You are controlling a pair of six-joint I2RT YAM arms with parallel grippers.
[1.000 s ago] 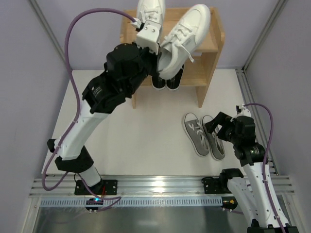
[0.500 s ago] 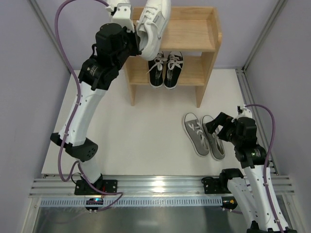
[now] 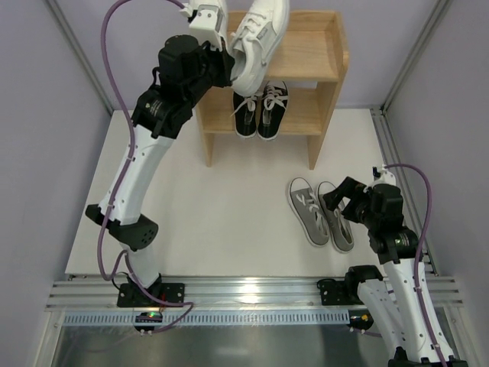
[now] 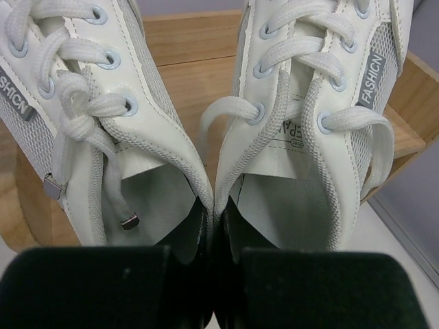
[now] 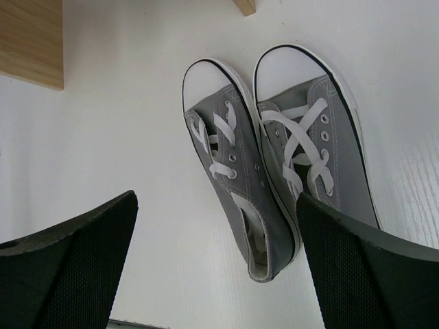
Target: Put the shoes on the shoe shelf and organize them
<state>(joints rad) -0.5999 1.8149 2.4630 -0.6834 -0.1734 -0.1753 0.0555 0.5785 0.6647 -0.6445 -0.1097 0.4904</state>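
Wrist view is showing the left claw (image 4: 214,226) pinching both white sneakers (image 4: 302,82) by their collars. Overhead, they are hanging above the shoe shelf (image 3: 306,53) at the far edge of the counter (image 3: 229,206). The right claw (image 5: 216,205) is gaping over the grey pair (image 5: 274,157).

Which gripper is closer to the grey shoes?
Right. The right gripper hovers open right by the grey shoes; the left gripper is far off at the shelf top, pinching the white shoes.

Lab cell, plain walls (image 3: 38,153), aluminium rail (image 3: 252,290)
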